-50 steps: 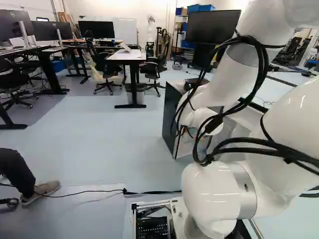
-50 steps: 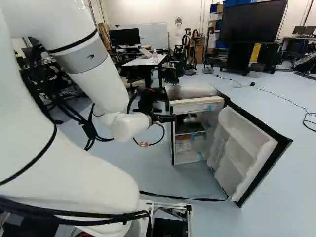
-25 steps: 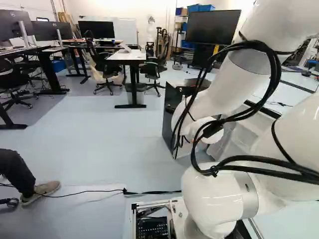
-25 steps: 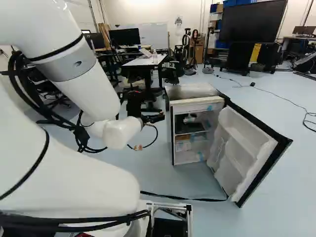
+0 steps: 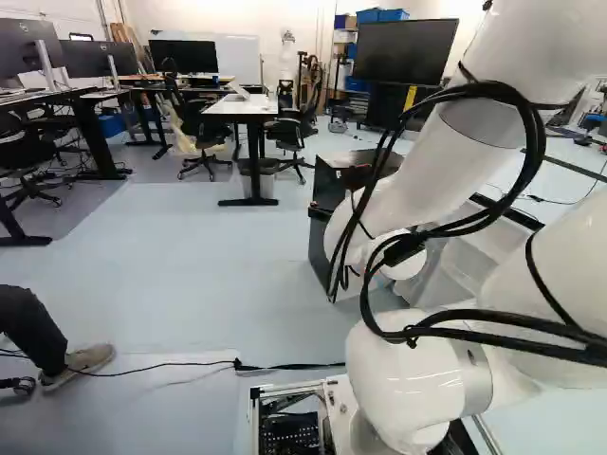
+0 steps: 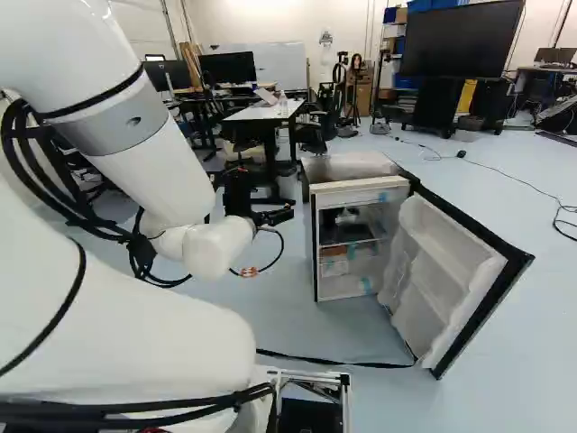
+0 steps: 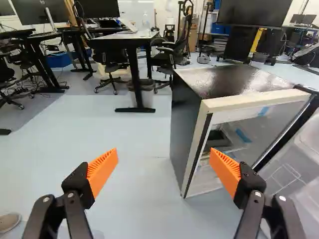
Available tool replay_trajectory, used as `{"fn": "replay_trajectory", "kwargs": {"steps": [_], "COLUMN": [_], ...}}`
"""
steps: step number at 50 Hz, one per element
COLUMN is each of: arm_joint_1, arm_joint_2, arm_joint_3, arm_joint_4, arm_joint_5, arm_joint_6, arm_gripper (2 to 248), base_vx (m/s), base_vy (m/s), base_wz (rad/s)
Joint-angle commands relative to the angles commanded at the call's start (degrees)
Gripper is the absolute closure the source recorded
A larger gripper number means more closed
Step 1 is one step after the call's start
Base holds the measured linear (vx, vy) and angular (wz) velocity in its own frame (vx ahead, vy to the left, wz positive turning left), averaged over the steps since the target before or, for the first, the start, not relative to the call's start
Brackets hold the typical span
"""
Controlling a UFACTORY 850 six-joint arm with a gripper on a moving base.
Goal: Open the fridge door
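In the right base view my gripper (image 6: 273, 216) hangs left of the fridge (image 6: 359, 185), apart from it. The fridge door (image 6: 444, 271) stands wide open there, swung out to the right, with its white shelved inner side showing. The wrist view shows the gripper (image 7: 163, 169) with its orange-padded fingers spread wide and nothing held. The black fridge body (image 7: 185, 129) lies ahead, one finger overlapping the sight of its open front. Part of the door (image 7: 294, 169) shows beyond that finger. My arm hides much of the fridge in the left base view.
A white table (image 5: 248, 106) and office chairs stand beyond the fridge. A person's leg and shoe (image 5: 87, 360) are at the left of the left base view. A black cable (image 6: 334, 362) crosses the floor before the fridge. Another robot (image 5: 287, 59) stands far back.
My arm has drawn the gripper away from the fridge, toward the left in the right base view. The fridge and its open door have not moved, nor has the base.
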Motion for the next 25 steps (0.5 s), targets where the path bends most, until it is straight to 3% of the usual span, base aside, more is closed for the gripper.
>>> {"fn": "replay_trajectory", "kwargs": {"steps": [25], "arm_joint_1": [0.0], "arm_joint_2": [0.0], "arm_joint_3": [0.0], "arm_joint_4": [0.0], "arm_joint_5": [0.0], "arm_joint_6": [0.0], "arm_gripper": [3], "base_vx": [0.0], "base_vy": [0.0], "base_wz": [0.0]}}
